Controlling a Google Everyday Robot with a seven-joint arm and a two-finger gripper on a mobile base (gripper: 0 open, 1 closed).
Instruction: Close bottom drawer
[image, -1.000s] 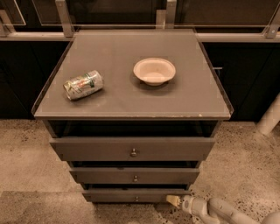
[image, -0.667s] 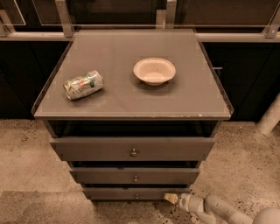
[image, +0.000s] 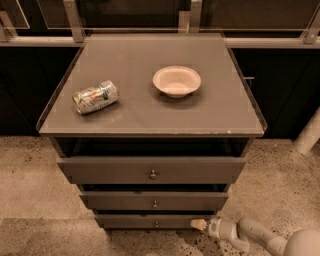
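The bottom drawer (image: 145, 221) is the lowest, narrowest grey-brown front of three, with a tiny knob at its centre. It stands slightly pulled out under the middle drawer (image: 152, 201) and the wide top drawer (image: 150, 171). My gripper (image: 196, 224) reaches in from the lower right on a white arm. Its pale tip touches the right end of the bottom drawer front.
A crushed can (image: 95, 97) lies on its side and a white bowl (image: 176, 81) stands on the cabinet top (image: 135, 117). Speckled floor (image: 35, 170) surrounds the cabinet. A white post (image: 309, 132) stands at the right. Dark cabinets line the back.
My gripper has moved slightly right, closer against the right end of the bottom drawer front. The drawers, can and bowl have not visibly moved.
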